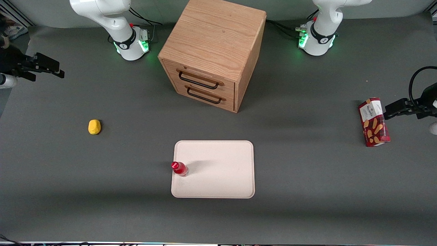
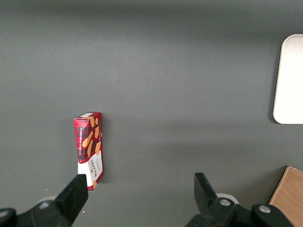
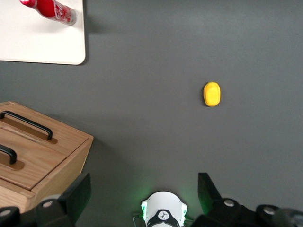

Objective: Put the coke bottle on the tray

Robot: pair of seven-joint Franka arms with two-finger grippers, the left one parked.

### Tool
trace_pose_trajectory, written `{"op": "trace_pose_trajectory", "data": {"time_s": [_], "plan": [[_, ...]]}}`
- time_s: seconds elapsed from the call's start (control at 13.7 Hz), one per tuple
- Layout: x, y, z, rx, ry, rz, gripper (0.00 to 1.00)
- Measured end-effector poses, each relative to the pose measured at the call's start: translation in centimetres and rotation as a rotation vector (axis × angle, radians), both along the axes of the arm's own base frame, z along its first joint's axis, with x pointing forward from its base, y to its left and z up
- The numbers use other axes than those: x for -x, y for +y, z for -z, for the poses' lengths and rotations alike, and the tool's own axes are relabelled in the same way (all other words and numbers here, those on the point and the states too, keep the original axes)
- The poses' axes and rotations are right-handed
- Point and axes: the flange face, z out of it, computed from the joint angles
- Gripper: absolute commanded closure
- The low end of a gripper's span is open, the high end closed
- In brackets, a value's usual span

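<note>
Red coke bottle (image 1: 179, 168) stands upright on tray (image 1: 218, 177), at its edge toward working arm's end. Gripper (image 1: 56, 70) is well apart at desk (image 1: 136, 205) edge, fingers (image 3: 78, 194) spread, holding nothing.

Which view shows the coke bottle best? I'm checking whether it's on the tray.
The front view: the whole coke bottle stands on the tray at its edge. The right wrist view crops its cap; the left wrist view lacks it. The tool is far off.
</note>
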Motion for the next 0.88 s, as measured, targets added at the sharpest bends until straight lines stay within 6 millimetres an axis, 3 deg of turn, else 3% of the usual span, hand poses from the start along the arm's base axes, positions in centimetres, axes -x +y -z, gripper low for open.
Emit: {"op": "trace_pose_trajectory", "data": {"time_s": [0.15,0.88], "plan": [[0.4,-0.4,0.6,0.002,-0.023,0.002,0.0],[-2.9,-2.9,4.9,0.004,-0.114,0.003,0.0]]}}
